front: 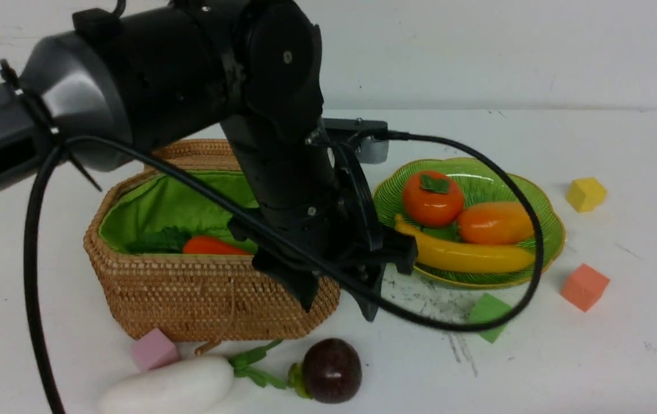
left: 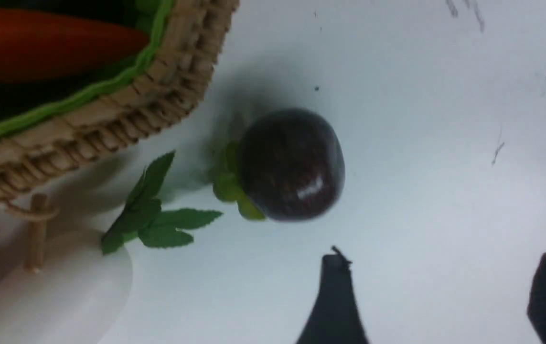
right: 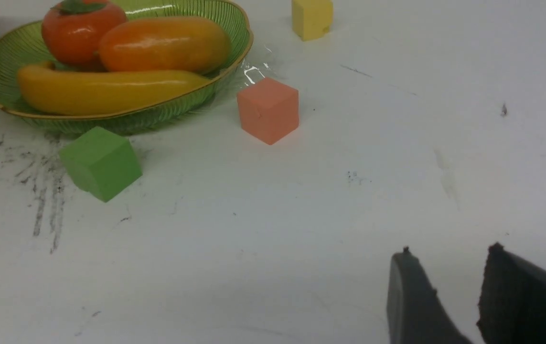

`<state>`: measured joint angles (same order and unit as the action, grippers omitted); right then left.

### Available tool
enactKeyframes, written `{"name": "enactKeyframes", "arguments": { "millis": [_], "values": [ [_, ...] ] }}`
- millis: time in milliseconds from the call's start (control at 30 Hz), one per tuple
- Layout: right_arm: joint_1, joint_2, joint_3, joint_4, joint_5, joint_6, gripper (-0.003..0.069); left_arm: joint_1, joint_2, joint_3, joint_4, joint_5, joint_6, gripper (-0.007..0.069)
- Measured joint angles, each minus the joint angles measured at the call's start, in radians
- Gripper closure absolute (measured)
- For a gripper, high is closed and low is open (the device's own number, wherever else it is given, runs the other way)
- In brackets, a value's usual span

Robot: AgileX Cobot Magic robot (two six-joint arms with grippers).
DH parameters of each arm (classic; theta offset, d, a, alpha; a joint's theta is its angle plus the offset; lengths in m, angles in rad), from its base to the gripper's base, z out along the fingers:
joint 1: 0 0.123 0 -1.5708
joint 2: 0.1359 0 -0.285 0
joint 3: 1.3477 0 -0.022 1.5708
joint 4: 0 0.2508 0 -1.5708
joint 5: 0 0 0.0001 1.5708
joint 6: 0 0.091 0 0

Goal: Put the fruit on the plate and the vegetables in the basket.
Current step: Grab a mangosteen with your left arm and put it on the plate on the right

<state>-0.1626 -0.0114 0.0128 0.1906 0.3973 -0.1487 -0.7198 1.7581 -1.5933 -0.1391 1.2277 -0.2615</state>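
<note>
On the green plate (front: 388, 201) (right: 0, 67) lie a persimmon (front: 431, 198), a mango (front: 495, 223) and a banana (front: 466, 256). The carrot (front: 213, 246) (left: 48, 43) rests inside the wicker basket (front: 202, 293). In front of the basket, the white radish (front: 170, 388) and the dark mangosteen (front: 331, 370) (left: 292, 165) lie on the table. My left gripper (front: 339, 302) (left: 444, 263) hangs open above the table, just beyond the mangosteen, holding nothing. My right gripper (right: 450, 253) stands open over bare table, away from the plate.
Foam cubes are scattered about: pink (front: 154, 349) by the basket's front corner, green (front: 489, 316) and salmon (front: 584, 286) in front of the plate, yellow (front: 586, 194) to its right. The basket's lid (front: 196, 152) stands behind it. The left arm's cable loops across the plate.
</note>
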Motion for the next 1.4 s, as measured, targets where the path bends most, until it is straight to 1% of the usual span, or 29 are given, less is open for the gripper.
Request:
{"name": "enactKeyframes", "arguments": {
  "millis": [67, 133, 167, 200, 233, 300, 400, 600, 800, 1000, 1133, 1200, 1400],
  "values": [
    [0.000, 0.000, 0.000, 0.000, 0.000, 0.000, 0.0421, -0.029, 0.006, 0.030, 0.012, -0.004, -0.020, 0.0025],
    [0.000, 0.000, 0.000, 0.000, 0.000, 0.000, 0.0421, -0.064, 0.031, 0.055, 0.042, -0.030, -0.067, -0.0018],
    [0.000, 0.000, 0.000, 0.000, 0.000, 0.000, 0.0421, -0.067, 0.037, 0.058, 0.045, -0.032, -0.072, -0.0021],
    [0.000, 0.000, 0.000, 0.000, 0.000, 0.000, 0.0421, -0.080, 0.066, 0.065, 0.084, -0.050, -0.120, -0.0032],
    [0.000, 0.000, 0.000, 0.000, 0.000, 0.000, 0.0421, -0.081, 0.074, 0.066, 0.089, -0.052, -0.125, -0.0032],
    [0.000, 0.000, 0.000, 0.000, 0.000, 0.000, 0.0421, -0.084, 0.118, 0.068, 0.147, -0.070, -0.183, -0.0029],
    [0.000, 0.000, 0.000, 0.000, 0.000, 0.000, 0.0421, -0.080, 0.160, 0.068, 0.191, -0.089, -0.208, -0.0006],
    [0.000, 0.000, 0.000, 0.000, 0.000, 0.000, 0.0421, -0.080, 0.242, 0.068, 0.203, -0.130, -0.236, 0.0050],
    [0.000, 0.000, 0.000, 0.000, 0.000, 0.000, 0.0421, -0.080, 0.269, 0.068, 0.258, -0.151, -0.299, 0.0054],
    [0.000, 0.000, 0.000, 0.000, 0.000, 0.000, 0.0421, -0.080, 0.269, 0.068, 0.265, -0.149, -0.307, 0.0057],
    [0.000, 0.000, 0.000, 0.000, 0.000, 0.000, 0.0421, -0.080, 0.269, 0.054, 0.262, -0.115, -0.320, 0.0057],
    [0.000, 0.000, 0.000, 0.001, 0.000, 0.000, 0.0421, -0.080, 0.269, 0.021, 0.263, -0.084, -0.324, 0.0057],
    [0.000, 0.000, 0.000, 0.001, 0.000, 0.000, 0.0421, -0.080, 0.269, -0.063, 0.282, -0.078, -0.335, 0.0057]
  ]
}}
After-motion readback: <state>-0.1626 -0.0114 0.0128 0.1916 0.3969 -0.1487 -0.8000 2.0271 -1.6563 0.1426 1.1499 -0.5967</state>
